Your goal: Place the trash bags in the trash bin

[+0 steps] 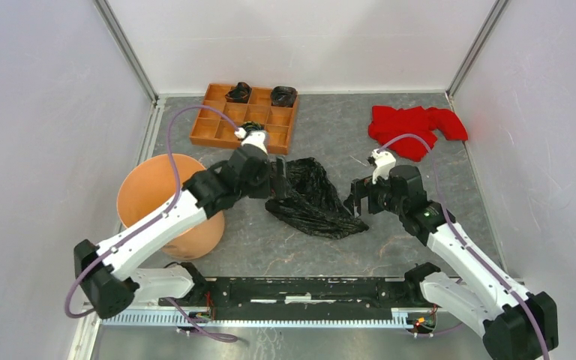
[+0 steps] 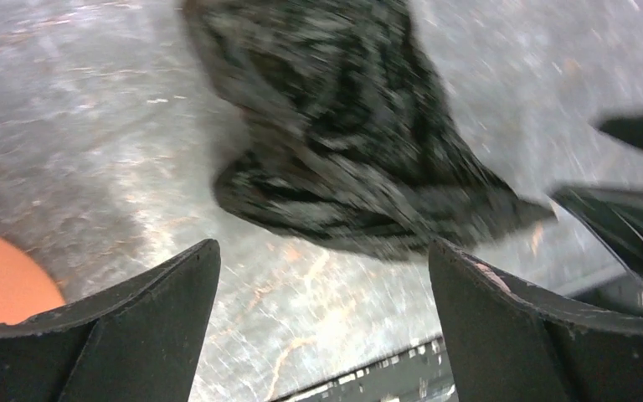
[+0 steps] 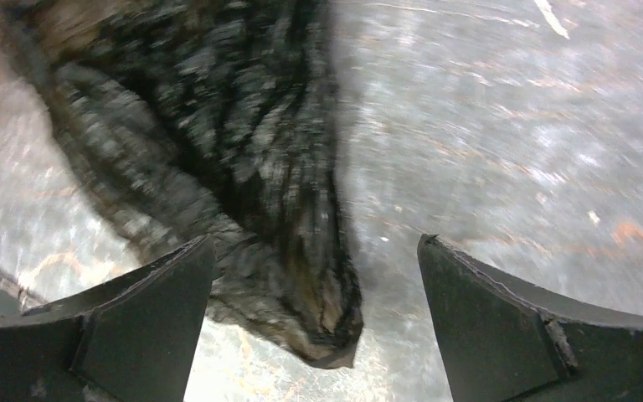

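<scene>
Starting big: the grey table (image 1: 390,247) has the peach-orange trash bin (image 1: 144,196) standing upright on its left side, mouth up, with the left arm reaching across it. My guess is it's parked there so that arm has the short trip for the drop.

The trash bag (image 1: 311,199) isn't in the bin yet. It's a crumpled black heap lying flat on the table, mid-way between the two arms and well apart from the bin's rim. The wooden tray (image 1: 217,127) and the red cloth (image 1: 412,127) are pushed to the far edge, out of the working area, so I'd call them bystanders.

The left gripper (image 1: 279,180) is right at the bag's left edge and the right gripper (image 1: 356,201) just beside its right edge. Both have their jaws spread wide with nothing between them, so neither is holding the bag. One on each side reads to me like a two-handed pickup, since film that floppy would sag from a single pinch.

On the views: only the overhead shows the full layout and the little black bundles (image 1: 238,93) in the tray's back compartments. The wrist cams are motion-blurred but prove the jaws are empty. Each also catches just an orange sliver of bin at its left edge.
</scene>
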You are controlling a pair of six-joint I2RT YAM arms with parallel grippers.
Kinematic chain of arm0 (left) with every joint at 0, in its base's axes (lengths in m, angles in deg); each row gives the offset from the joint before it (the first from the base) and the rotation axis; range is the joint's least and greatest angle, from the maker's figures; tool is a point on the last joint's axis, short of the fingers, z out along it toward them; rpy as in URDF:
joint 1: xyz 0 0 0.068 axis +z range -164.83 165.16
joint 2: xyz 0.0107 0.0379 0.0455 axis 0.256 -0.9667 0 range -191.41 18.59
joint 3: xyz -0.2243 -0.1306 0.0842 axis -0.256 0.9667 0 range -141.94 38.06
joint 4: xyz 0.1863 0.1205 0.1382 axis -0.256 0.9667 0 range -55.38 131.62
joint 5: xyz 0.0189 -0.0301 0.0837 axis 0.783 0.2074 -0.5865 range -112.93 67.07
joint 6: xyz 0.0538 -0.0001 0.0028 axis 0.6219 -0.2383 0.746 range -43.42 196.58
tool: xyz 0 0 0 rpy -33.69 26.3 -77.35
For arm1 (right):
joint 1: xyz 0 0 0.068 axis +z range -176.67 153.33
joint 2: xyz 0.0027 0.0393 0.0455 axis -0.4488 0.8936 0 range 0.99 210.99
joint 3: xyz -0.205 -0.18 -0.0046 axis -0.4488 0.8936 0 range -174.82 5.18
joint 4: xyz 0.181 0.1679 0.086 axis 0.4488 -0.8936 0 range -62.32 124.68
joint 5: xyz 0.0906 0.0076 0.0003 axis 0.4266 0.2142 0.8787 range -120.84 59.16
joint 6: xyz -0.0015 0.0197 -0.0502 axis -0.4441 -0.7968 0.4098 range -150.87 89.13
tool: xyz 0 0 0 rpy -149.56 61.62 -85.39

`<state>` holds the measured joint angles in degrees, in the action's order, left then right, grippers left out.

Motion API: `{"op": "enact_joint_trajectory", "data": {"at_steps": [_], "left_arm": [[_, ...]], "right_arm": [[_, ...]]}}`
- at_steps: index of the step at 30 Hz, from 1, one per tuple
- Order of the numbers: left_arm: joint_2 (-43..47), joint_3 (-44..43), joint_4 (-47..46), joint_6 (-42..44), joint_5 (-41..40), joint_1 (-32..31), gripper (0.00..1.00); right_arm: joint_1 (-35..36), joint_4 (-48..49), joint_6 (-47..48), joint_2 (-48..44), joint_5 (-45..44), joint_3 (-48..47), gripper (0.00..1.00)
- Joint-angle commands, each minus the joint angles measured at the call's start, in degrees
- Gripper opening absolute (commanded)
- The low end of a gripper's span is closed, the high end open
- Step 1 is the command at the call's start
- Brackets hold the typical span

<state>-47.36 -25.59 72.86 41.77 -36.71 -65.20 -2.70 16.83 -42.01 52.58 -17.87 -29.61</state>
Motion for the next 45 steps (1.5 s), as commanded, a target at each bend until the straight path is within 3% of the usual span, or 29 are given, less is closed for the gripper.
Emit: {"op": "enact_joint_trajectory", "data": {"at_steps": [1,7,14,19,21,26,27,30,32,34,37,41,43,45], "left_arm": [[-5.0,-0.2,-1.5,-5.2,7.4,13.0,0.99],[-15.0,-4.1,-3.4,-5.5,10.0,18.4,0.97],[-24.0,-5.0,-12.1,-6.0,16.8,19.5,0.83],[-23.4,-2.4,-17.6,-7.3,20.1,19.5,0.82],[-22.8,-1.4,-18.3,-7.3,20.0,19.5,0.76],[-20.8,0.4,-19.7,-6.3,20.6,19.5,0.45],[-20.7,0.3,-19.7,-6.0,20.7,19.5,0.39],[-20.9,-1.3,-19.1,-4.8,21.4,19.5,0.22],[-21.0,-3.2,-18.8,-4.3,22.5,19.5,0.16],[-21.4,-6.1,-18.3,-3.7,23.5,19.5,0.1],[-23.9,-17.6,-15.9,-0.4,25.7,19.5,0.02],[-30.5,-44.8,-8.1,4.6,31.7,19.4,0.02],[-32.7,-57.9,-6.5,5.0,36.4,18.9,0.02],[-32.0,-65.4,-8.6,5.5,39.4,16.6,0.02]], "right_arm": [[0.0,-4.1,-12.7,-2.9,-18.5,1.0,0.98],[-0.5,-10.2,-24.6,-2.6,-25.5,1.8,0.98],[-0.6,-5.1,-35.6,-1.8,-14.0,6.4,0.98],[-0.7,-1.6,-41.2,-1.2,-9.0,10.5,0.98],[-0.6,-0.5,-44.1,-0.4,-6.6,11.9,0.98],[-0.7,7.3,-51.3,-1.0,-3.3,17.7,0.94],[-0.7,9.2,-51.9,-0.8,-3.8,18.4,0.88],[-2.3,12.5,-51.8,1.2,-2.7,18.2,0.54],[-3.8,13.6,-50.8,2.8,-1.6,16.8,0.26],[-5.3,17.2,-47.3,4.2,-1.1,15.1,0.08],[-8.1,20.4,-34.1,8.2,1.2,5.0,0.04],[-9.1,1.4,-11.2,17.8,2.6,-29.6,0.0],[-9.1,-6.4,-4.6,20.7,4.6,-45.7,0.01],[-9.1,-8.4,-0.2,20.8,10.0,-58.1,0.01]]}}
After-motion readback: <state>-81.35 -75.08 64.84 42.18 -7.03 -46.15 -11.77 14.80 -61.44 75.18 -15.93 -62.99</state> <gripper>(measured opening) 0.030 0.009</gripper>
